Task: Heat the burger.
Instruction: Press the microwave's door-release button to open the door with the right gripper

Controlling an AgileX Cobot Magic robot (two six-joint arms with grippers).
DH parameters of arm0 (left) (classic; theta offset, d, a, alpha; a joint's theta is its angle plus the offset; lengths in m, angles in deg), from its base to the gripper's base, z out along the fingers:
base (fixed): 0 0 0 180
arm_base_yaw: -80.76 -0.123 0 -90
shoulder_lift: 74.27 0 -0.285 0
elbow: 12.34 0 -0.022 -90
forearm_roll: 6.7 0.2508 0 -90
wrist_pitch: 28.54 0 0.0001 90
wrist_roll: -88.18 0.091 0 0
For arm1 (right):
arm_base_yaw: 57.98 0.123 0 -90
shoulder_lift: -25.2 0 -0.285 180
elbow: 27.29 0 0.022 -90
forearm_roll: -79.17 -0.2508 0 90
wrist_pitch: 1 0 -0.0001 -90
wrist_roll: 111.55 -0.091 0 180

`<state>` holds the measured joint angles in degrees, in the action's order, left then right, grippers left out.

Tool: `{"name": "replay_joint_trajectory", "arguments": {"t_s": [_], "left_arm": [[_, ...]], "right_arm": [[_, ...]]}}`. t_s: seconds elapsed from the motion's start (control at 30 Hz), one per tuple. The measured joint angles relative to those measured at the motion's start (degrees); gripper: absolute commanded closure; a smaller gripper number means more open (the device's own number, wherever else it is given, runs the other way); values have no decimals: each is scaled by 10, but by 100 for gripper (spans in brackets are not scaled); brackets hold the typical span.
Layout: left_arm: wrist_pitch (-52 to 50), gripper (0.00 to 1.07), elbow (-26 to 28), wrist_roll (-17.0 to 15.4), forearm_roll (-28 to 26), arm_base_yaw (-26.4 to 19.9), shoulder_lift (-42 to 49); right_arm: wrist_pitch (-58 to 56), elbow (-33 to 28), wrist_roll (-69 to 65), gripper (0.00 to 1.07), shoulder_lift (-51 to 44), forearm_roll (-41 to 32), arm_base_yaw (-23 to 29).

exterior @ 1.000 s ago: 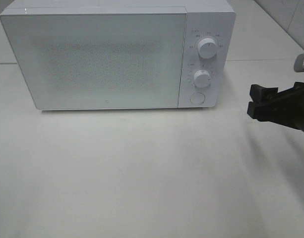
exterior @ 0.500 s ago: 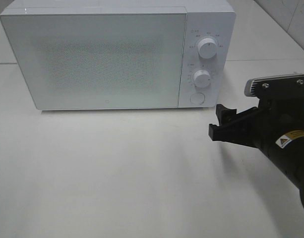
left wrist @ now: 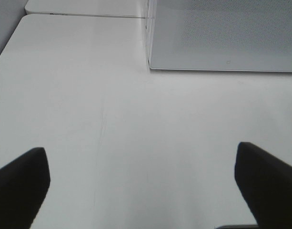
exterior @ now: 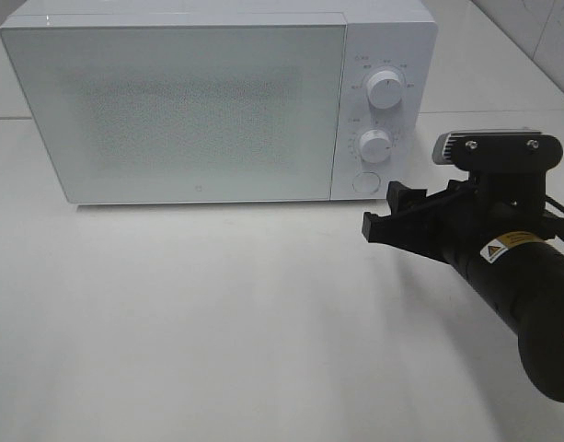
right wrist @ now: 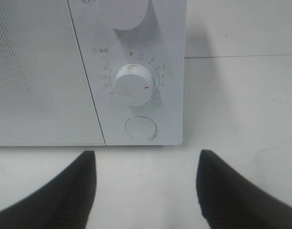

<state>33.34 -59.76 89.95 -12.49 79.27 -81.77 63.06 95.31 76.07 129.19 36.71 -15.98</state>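
The burger is out of view; no frame shows it. A white microwave (exterior: 199,101) stands at the back of the table with its door (exterior: 171,110) closed. My right gripper (exterior: 383,212) hovers open and empty just in front of the control panel, below the round button (exterior: 365,181). In the right wrist view the gripper (right wrist: 146,191) faces the lower knob (right wrist: 133,86) and the button (right wrist: 140,128). My left gripper (left wrist: 141,191) is open and empty above bare table, short of the microwave's lower left corner (left wrist: 153,67). It does not show in the exterior view.
The control panel carries an upper knob (exterior: 385,89) and a lower knob (exterior: 374,145). White tabletop (exterior: 217,313) stretches in front of the microwave. A seam between table sections (exterior: 484,112) runs to the right of it.
My right arm has come in from the right edge, moving left and toward the microwave's control panel. The left side of the scene looks unchanged.
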Motion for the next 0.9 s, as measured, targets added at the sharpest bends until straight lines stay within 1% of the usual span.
{"name": "replay_joint_trajectory", "arguments": {"t_s": [0.03,0.07,0.1,0.13,0.17,0.2,0.23,0.27,0.3,0.37,0.4,0.43,0.47,0.5,0.57,0.63,0.67,0.7,0.73,0.9], "left_arm": [[0,8,0,0,0,0,0],[0,8,0,0,0,0,0],[0,8,0,0,0,0,0],[0,8,0,0,0,0,0],[0,8,0,0,0,0,0],[0,8,0,0,0,0,0],[0,8,0,0,0,0,0],[0,8,0,0,0,0,0],[0,8,0,0,0,0,0],[0,8,0,0,0,0,0],[0,8,0,0,0,0,0],[0,8,0,0,0,0,0],[0,8,0,0,0,0,0],[0,8,0,0,0,0,0],[0,8,0,0,0,0,0],[0,8,0,0,0,0,0],[0,8,0,0,0,0,0],[0,8,0,0,0,0,0],[0,8,0,0,0,0,0],[0,8,0,0,0,0,0]], "right_arm": [[0,0,0,55,0,0,0],[2,0,-22,64,0,0,0],[5,0,-83,69,0,0,0],[5,0,-83,69,0,0,0],[6,0,-116,80,0,0,0],[8,0,-179,88,0,0,0],[8,0,-179,88,0,0,0],[8,0,-217,91,0,0,0],[8,0,-217,91,0,0,0],[10,0,-368,99,0,-2,0],[10,0,-368,99,0,-2,0],[10,0,-409,100,0,-2,0],[10,0,-477,102,0,-2,0],[10,0,-477,102,0,-2,0],[10,0,-568,105,0,-10,0],[10,0,-591,106,0,-15,0],[10,0,-642,107,0,-30,0],[10,0,-642,107,0,-30,0],[6,0,-682,107,0,-47,0],[-3,5,-719,107,9,-65,0]]}}
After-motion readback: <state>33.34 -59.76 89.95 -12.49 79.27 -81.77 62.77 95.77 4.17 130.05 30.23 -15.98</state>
